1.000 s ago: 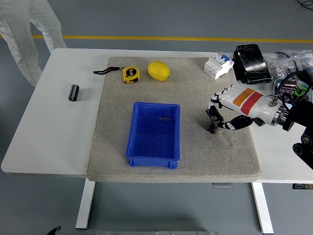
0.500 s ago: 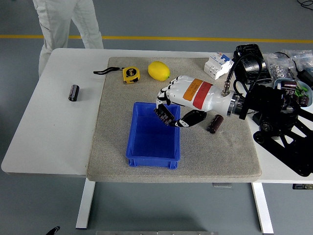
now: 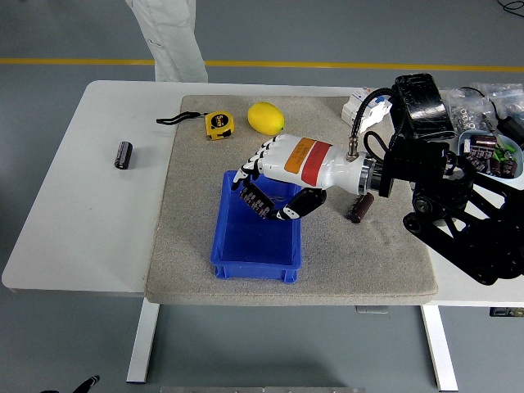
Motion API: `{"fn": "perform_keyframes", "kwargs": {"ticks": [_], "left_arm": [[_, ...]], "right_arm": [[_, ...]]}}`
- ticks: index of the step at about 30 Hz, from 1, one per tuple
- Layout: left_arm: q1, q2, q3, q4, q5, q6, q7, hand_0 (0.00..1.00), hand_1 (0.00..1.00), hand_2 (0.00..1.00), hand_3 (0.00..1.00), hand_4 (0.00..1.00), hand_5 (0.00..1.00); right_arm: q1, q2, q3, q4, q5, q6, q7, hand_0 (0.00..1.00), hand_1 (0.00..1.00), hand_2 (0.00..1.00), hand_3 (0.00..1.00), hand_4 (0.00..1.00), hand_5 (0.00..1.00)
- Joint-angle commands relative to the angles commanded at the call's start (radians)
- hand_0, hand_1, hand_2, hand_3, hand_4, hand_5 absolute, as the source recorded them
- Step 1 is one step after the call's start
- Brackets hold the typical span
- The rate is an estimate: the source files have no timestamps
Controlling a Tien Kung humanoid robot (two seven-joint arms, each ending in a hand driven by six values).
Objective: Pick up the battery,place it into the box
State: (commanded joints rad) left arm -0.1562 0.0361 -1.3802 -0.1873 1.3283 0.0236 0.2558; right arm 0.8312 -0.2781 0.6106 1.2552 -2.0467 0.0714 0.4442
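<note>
Surface: white table (image 3: 98,221) with one grey mat (image 3: 196,246) on it.
Batteries: three; one in the hand, one (image 3: 124,154) on bare table at far left, one (image 3: 361,206) on the mat right of the box.
Box: one blue box (image 3: 255,254), near middle of the mat.
Others: one tape measure (image 3: 218,124), one lemon (image 3: 266,118), both far on the mat.
Right hand (image 3: 274,184): fingers pinching a dark battery (image 3: 255,201) above the box.
Change: hand moved further left over the box since half a second ago.
Person: legs (image 3: 172,37) at the far side.
</note>
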Motion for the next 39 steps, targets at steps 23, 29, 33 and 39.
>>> {"fn": "perform_keyframes", "kwargs": {"ticks": [23, 29, 33, 39], "left_arm": [[0.009, 0.0, -0.003, 0.0, 0.018, -0.002, 0.003, 0.745, 0.742, 0.882, 0.862, 0.826, 0.872], [0.013, -0.001, -0.003, 0.0, 0.021, -0.001, 0.003, 0.745, 0.742, 0.881, 0.862, 0.826, 0.873], [0.013, -0.002, 0.0, 0.0, 0.019, -0.001, 0.003, 0.744, 0.741, 0.88, 0.861, 0.826, 0.872], [0.011, -0.003, 0.01, 0.001, 0.012, -0.001, 0.002, 0.743, 0.74, 0.879, 0.86, 0.826, 0.874]], "right_arm": [[-0.176, -0.048, 0.194, -0.113, 0.308, -0.068, -0.309, 0.652, 0.658, 0.743, 0.868, 0.998, 0.228], [-0.269, -0.055, 0.245, -0.11, 0.309, -0.16, -0.375, 0.641, 0.65, 0.712, 0.833, 0.998, 0.362], [-0.304, -0.047, 0.251, -0.092, 0.255, -0.232, -0.393, 0.587, 0.612, 0.663, 0.795, 0.998, 0.403], [-0.327, -0.038, 0.229, -0.106, 0.176, -0.287, -0.402, 0.545, 0.595, 0.646, 0.781, 0.998, 0.438]]}}
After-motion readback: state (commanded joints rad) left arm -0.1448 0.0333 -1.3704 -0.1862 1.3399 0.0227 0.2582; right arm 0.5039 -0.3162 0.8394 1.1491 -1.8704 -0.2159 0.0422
